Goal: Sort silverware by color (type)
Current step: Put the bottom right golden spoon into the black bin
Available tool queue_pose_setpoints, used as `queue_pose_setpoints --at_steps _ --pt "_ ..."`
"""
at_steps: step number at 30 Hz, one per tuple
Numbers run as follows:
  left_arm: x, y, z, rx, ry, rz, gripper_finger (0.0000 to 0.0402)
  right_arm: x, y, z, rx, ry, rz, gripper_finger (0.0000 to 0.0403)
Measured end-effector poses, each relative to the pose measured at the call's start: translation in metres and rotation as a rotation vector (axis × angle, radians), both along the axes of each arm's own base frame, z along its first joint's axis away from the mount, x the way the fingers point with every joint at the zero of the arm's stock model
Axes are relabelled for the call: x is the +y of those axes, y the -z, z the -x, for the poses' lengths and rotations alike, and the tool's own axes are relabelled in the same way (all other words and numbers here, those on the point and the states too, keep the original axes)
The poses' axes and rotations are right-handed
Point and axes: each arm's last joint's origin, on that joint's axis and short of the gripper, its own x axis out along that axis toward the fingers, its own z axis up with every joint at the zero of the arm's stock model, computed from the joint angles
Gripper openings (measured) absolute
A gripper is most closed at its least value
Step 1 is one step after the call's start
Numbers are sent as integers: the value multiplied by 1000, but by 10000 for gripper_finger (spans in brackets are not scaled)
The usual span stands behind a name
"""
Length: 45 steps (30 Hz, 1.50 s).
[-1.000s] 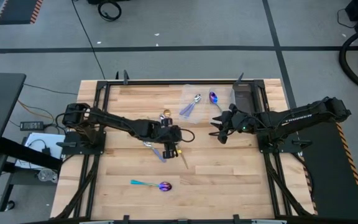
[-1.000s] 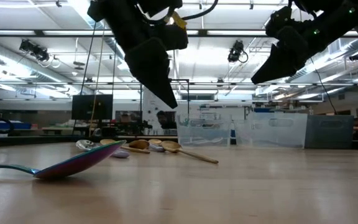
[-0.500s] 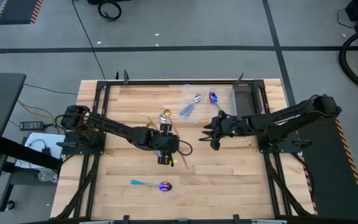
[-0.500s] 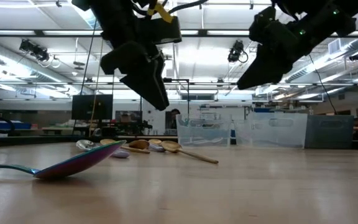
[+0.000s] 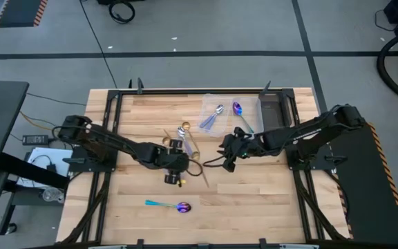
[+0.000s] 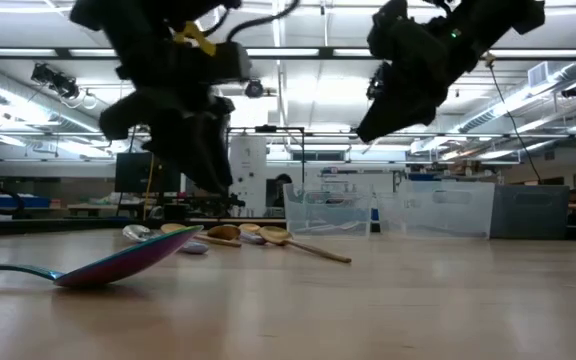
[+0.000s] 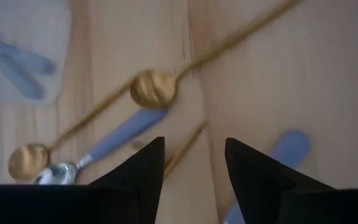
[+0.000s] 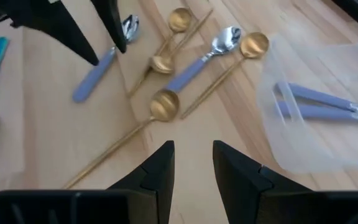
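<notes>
My arms are matte black and jointed, trailing black cables, with a yellow tag on my left wrist [image 6: 200, 38].

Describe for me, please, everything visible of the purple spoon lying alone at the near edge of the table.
The purple spoon looks like glossy iridescent metal, with a purple-blue bowl and a slim teal handle. It lies flat on the wooden table, apart from the other cutlery and from both arms, with nothing touching it. In the low view its magenta-purple bowl tilts up slightly while the teal handle rests on the wood.

Pale matt wood table [image 5: 254, 187]; glossy gold metal spoons [image 8: 164, 104]; clear plastic tray [image 8: 319, 134]; iridescent spoon [image 6: 118, 262]
</notes>
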Motion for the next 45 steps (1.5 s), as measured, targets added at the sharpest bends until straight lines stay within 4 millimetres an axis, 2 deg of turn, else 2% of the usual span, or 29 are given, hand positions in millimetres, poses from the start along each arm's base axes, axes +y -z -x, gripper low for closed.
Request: queue_pose_setpoints --at_steps 7,13,15,17,19,21,24,26,28,30,32,34,39,45 --pt "9 -10 36 -83 -33 6 175 13 -1 -22 13 -35 -16 119" --pt "14 -17 55 -179 -54 30 175 21 1 -36 67 6 -63 119" --pt "15 -15 68 -181 -67 34 175 26 -1 -45 36 33 -81 119" --pt "14 -13 70 -237 -67 49 175 29 2 -42 101 61 -54 119" --pt "12 -10 84 -251 -65 60 175 35 1 -52 72 68 -60 119" --pt "11 -12 82 -322 -82 85 175 37 1 -49 117 79 -40 121" --pt "9 -8 95 -305 -103 71 175 42 4 -59 107 72 -46 130" --pt "5 -13 91 -370 -117 80 175 45 7 -58 117 64 -43 142" --pt "5 -11 100 -362 -126 55 175 48 10 -63 97 65 -56 157" --pt "3 -14 95 -409 -128 70 175 47 14 -59 140 79 -52 175" --pt "4 -13 99 -401 -126 72 175 48 14 -64 101 98 -77 191" --pt "2 -17 95 -447 -138 100 175 46 13 -59 129 124 -67 201" --pt "2 -20 95 -456 -138 110 175 45 10 -56 115 149 -71 203" --pt "2 -21 96 -449 -121 90 175 45 7 -56 128 83 -53 192"
